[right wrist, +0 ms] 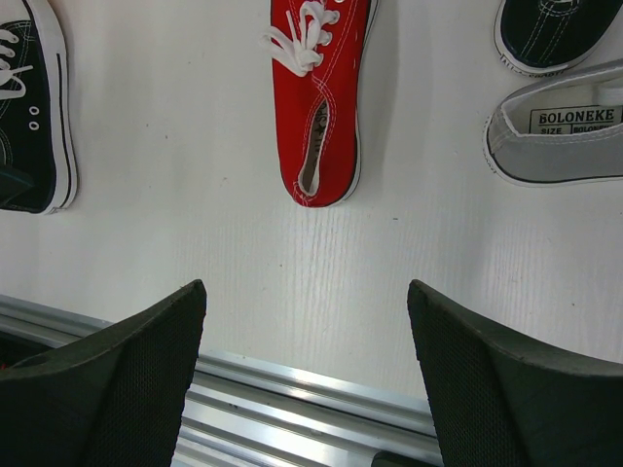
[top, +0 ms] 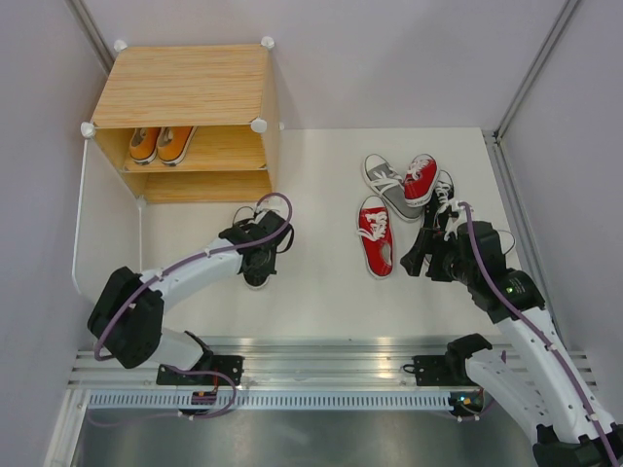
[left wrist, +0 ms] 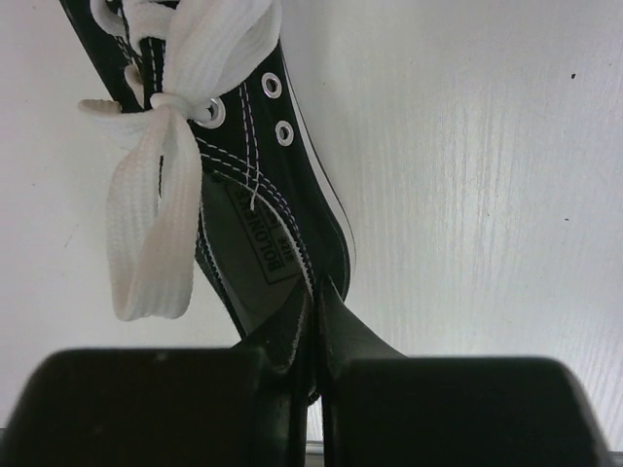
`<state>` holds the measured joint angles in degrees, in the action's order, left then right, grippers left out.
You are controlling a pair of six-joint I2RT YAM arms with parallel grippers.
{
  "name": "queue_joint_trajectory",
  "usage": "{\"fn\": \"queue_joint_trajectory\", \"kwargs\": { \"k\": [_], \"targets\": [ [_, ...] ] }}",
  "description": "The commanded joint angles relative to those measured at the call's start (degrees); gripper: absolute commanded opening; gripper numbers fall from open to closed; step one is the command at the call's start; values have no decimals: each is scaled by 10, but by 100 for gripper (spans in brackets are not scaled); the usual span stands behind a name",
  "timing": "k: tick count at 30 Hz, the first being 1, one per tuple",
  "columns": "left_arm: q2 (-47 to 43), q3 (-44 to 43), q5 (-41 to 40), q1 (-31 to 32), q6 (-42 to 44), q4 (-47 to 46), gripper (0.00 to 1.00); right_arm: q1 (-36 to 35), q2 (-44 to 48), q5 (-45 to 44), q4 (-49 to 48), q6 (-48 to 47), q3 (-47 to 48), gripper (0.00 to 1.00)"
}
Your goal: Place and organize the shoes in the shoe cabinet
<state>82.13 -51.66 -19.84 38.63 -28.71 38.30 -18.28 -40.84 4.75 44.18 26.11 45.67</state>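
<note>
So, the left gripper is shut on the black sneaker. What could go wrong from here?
1. The left gripper pinches only the thin rim at the heel of the black sneaker, so the shoe may swing or slip out when lifted.
2. Its white lace is long and loose and could catch on the shoe cabinet.
3. The orange pair already stands on the shelf; a careless placing might push it.

The left arm point(top: 190, 268) and right arm point(top: 533, 342) are white shells joined by black housings. A purple cable point(top: 289, 209) trails back from each pincer along the links. The left pincer point(left wrist: 313, 326) and right pincer point(right wrist: 307, 292) are matte black, and the right's fingers point(right wrist: 146, 370) are wedge-shaped with finely textured faces. A green light point(top: 508, 289) glows just behind the right pincer.
</note>
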Motion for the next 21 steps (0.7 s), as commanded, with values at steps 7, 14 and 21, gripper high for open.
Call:
{"fn": "queue_joint_trajectory", "kwargs": {
  "k": [7,14,21],
  "targets": [
    [-12,-7,-14,1,-7,0,2,-3,12,2,-10,2,-2,88],
    [13,13,17,1,-19,-23,10,-3,24,-3,-7,3,-10,88],
    [40,20,22,-2,-20,-28,32,-3,20,-1,-7,3,-5,88]
  ]
}}
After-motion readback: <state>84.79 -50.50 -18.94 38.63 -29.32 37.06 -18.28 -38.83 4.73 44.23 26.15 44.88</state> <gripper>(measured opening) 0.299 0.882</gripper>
